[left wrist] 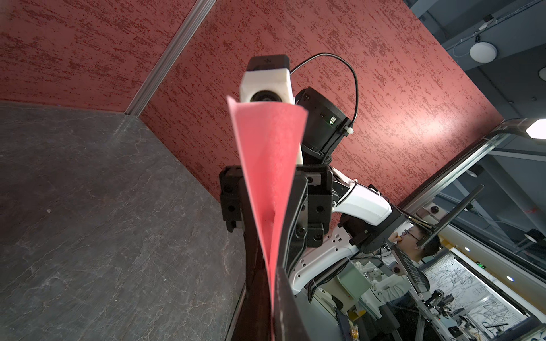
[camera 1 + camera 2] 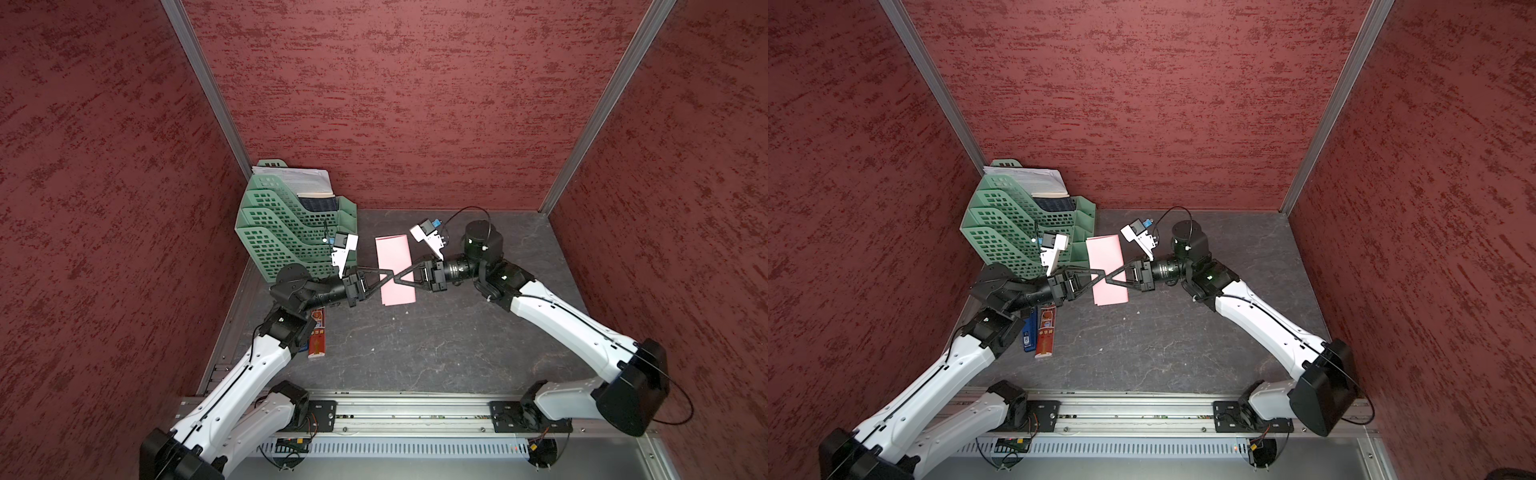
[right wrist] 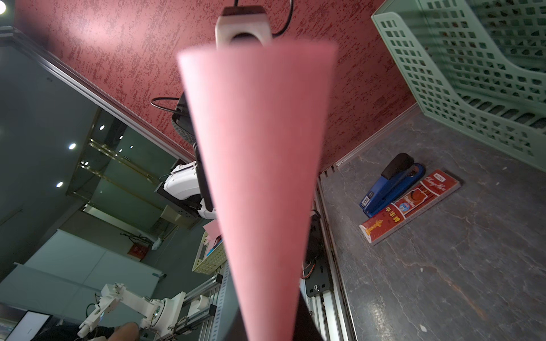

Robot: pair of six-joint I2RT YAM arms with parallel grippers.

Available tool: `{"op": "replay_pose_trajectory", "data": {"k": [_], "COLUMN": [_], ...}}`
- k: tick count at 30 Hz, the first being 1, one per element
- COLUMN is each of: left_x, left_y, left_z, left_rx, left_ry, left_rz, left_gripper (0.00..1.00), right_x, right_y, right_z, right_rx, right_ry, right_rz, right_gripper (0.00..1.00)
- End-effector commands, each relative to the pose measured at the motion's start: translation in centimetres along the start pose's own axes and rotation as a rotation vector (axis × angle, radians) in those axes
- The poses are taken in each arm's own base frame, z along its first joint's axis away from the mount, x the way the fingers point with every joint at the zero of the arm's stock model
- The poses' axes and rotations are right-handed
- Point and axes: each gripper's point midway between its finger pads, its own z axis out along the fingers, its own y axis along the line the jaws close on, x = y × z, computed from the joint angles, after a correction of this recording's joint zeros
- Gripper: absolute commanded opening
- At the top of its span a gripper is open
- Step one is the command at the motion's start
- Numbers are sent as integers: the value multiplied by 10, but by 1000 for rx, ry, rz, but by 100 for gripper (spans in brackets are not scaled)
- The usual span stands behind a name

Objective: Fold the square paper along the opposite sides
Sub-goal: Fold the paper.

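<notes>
pink square paper (image 2: pixel 392 253) folded narrow — red box (image 3: pixel 410 206) reads 中华牌.

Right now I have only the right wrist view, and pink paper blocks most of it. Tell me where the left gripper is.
Observer: In a top view the left gripper meets the right gripper at the middle of the paper, each reaching in from an opposite long edge.
Operator: Check its grip.
Observer: In the left wrist view the paper runs between its shut fingers.
Operator: Describe the paper's outline.
Observer: In both top views it is a narrow rectangle, much longer than wide.
</notes>
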Motion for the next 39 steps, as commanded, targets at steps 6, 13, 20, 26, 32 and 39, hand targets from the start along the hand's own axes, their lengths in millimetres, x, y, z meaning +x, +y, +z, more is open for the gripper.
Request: {"op": "replay_pose_trajectory", "data": {"k": [6, 13, 20, 26, 32, 39], "left_x": [6, 8, 7, 6, 9, 14], "left_y": [-3, -2, -2, 0, 1, -1], "left_z": [0, 0, -3, -3, -3, -1], "left_rx": [13, 7, -14, -34, -43, 3], "left_ry": [19, 21, 13, 16, 42, 70], "left_rz": [12, 7, 8, -2, 5, 17], "left_gripper": [7, 6, 4, 0, 0, 0], "right_x": [-10, -12, -10, -6, -3, -5], "right_y": [0, -2, 0, 3, 6, 11], "right_z": [7, 7, 7, 6, 0, -11], "right_rx": [-2, 10, 0, -3, 9, -17], "right_ry": [-56, -76, -70, -47, -37, -52], "right_rz": [-33, -24, -28, -38, -57, -61], "right_gripper": [11, 8, 8, 11, 19, 34]}}
